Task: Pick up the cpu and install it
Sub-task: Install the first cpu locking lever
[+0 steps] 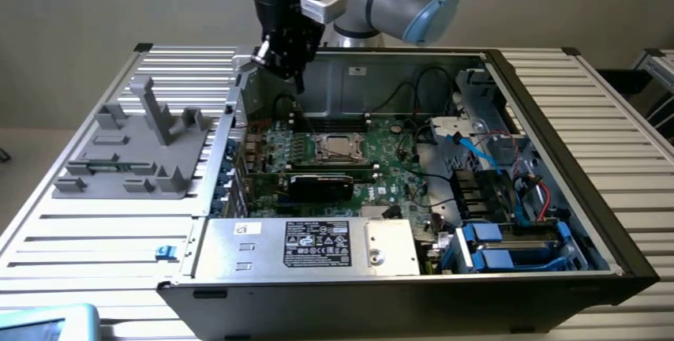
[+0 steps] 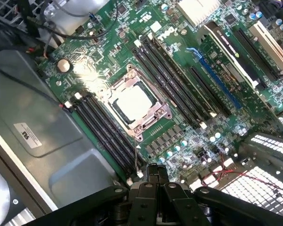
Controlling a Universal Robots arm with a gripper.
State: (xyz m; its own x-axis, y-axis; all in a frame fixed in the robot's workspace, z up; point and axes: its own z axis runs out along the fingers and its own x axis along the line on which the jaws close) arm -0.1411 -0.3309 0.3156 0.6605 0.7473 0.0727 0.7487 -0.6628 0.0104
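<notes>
The gripper point(image 2: 156, 173) hangs over the open computer case point(image 1: 390, 73), jaws pressed together and empty, seemingly because the cpu point(image 2: 130, 101) already lies flat inside the socket frame point(image 2: 148, 125).

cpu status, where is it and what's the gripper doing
Gripper shut, holding nothing, up above the motherboard. Cpu lying in the socket frame, apart from the gripper. Memory slots either side, nothing over the cpu.

end effector point(image 2: 153, 172) partly cropped, label point(image 1: 316, 244) print seemingly illegible
</notes>
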